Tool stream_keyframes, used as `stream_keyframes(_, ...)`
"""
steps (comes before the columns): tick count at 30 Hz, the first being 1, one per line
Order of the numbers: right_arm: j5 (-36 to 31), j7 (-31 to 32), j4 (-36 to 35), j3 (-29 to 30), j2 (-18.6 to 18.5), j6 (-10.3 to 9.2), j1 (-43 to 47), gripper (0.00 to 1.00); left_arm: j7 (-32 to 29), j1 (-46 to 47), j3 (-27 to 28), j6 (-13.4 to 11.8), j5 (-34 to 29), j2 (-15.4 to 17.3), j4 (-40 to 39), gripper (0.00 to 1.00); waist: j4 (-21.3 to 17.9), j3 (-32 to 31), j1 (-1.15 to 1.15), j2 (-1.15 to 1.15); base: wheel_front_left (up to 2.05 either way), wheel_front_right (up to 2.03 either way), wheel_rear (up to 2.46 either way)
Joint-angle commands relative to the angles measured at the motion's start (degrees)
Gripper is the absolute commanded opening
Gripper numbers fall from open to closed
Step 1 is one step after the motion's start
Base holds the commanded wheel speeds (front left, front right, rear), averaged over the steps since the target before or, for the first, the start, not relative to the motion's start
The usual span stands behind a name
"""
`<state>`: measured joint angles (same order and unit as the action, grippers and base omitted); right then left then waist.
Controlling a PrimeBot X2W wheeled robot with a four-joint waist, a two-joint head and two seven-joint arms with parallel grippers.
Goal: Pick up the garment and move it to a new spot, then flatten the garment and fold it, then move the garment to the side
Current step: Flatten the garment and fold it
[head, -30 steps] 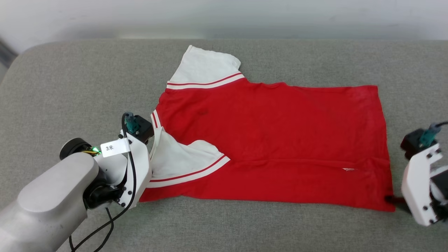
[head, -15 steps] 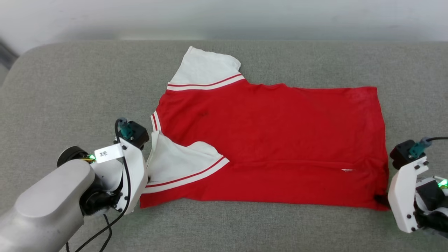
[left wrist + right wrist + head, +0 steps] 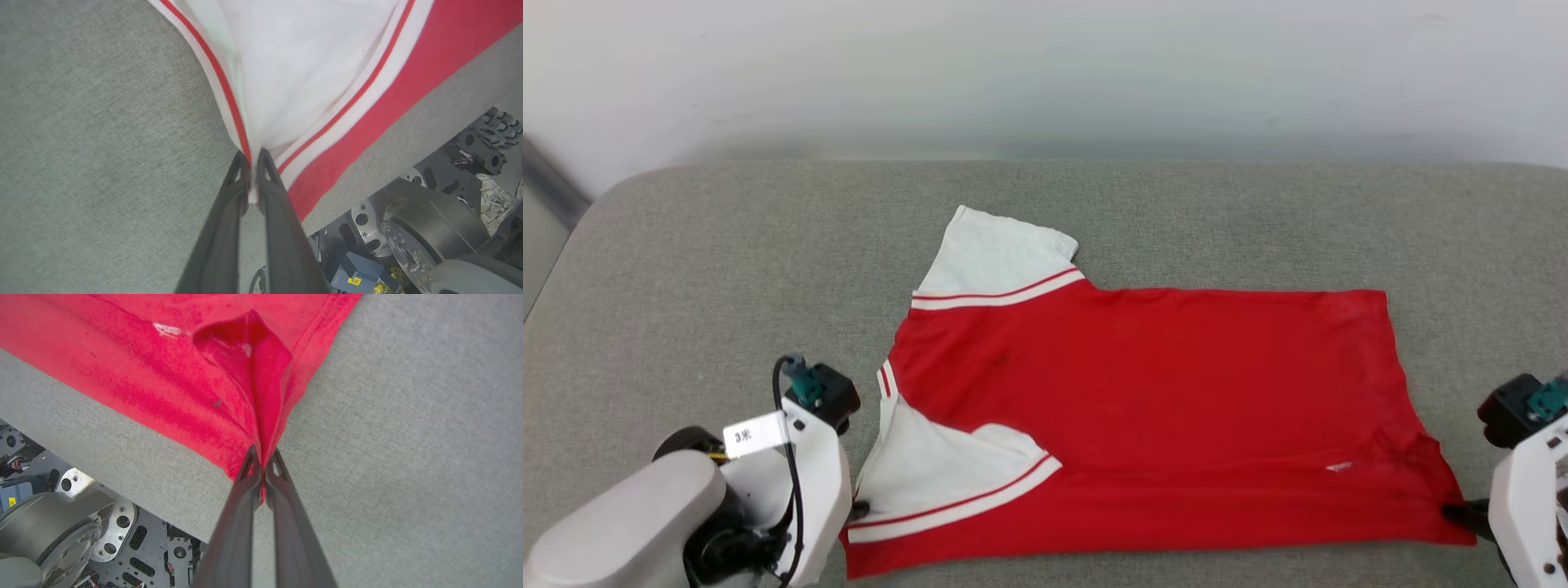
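Garment (image 3: 1176,425): left end effector (image 3: 253,161) clamps sleeve (image 3: 302,61), right end effector (image 3: 263,459) clamps hem corner (image 3: 261,416)

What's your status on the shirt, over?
Left tool shut on shirt at the white sleeve. Right tool shut on red hem corner. Shirt spread on cushion, near sleeve folded inward.

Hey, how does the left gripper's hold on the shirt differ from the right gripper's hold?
The left gripper pinches the striped edge of the white sleeve; the right gripper pinches a plain red hem corner. The left one is at the garment's sleeve end, the right one at its bottom end. Both are shut on the garment near the grey cushion's front edge.
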<state>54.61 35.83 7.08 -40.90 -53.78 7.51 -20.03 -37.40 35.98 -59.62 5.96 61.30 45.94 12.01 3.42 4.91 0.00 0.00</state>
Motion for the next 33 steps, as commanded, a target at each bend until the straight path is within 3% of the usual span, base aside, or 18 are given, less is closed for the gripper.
stream_keyframes(1,0.45,0.1,-0.16,0.72,-1.0,-0.04,1.49,0.0,0.14,-1.46,-0.3,-0.67,0.24,0.62,-0.49,0.0,-0.09,0.09,0.0,0.0,0.0,0.0,0.0)
stream_keyframes(11,-0.33,0.39,4.19,0.2,3.19,-0.04,6.43,0.0,2.36,-4.98,-1.5,-2.06,-0.27,-0.48,1.32,0.0,-0.22,2.08,0.0,0.0,0.0,0.0,0.0)
stream_keyframes(12,-0.87,-0.51,4.75,0.58,3.63,-0.05,6.39,0.16,3.49,-4.74,-1.05,-2.18,-0.53,-0.66,1.74,0.0,-0.2,2.01,0.0,0.0,0.0,0.0,0.0)
stream_keyframes(13,-1.26,-1.46,5.3,1.16,4.18,-0.05,6.33,0.82,4.48,-4.41,-0.83,-2.28,-1.1,-0.72,2.03,0.69,-0.16,1.86,0.0,0.0,0.0,0.0,0.0)
stream_keyframes(14,-1.56,-2.52,5.5,1.81,4.79,-0.05,6.24,1.0,5.13,-4.18,-0.66,-2.35,-1.36,-0.68,2.19,1.0,-0.17,1.64,0.0,0.0,0.0,0.0,0.0)
stream_keyframes(23,-7.0,-15.09,3.69,11.08,8.08,-0.04,5.15,1.0,9.45,-0.1,3.47,-3.81,-2.75,1.88,-1.55,1.0,-0.43,-0.27,0.0,0.0,0.0,0.0,0.0)
stream_keyframes(25,-12.22,-21.47,3.05,16.6,11.33,-0.04,4.85,1.0,12.03,2.54,5.73,-4.75,-4.13,2.83,-2.88,1.0,-0.95,0.17,0.0,0.0,0.0,0.0,0.0)
stream_keyframes(33,-25.62,-32.01,-1.68,30.44,22.33,-0.04,6.47,1.0,14.4,10.98,9.83,-6.11,-7.03,2.48,-2.01,1.0,-2.72,3.9,0.0,0.0,0.0,0.0,0.0)
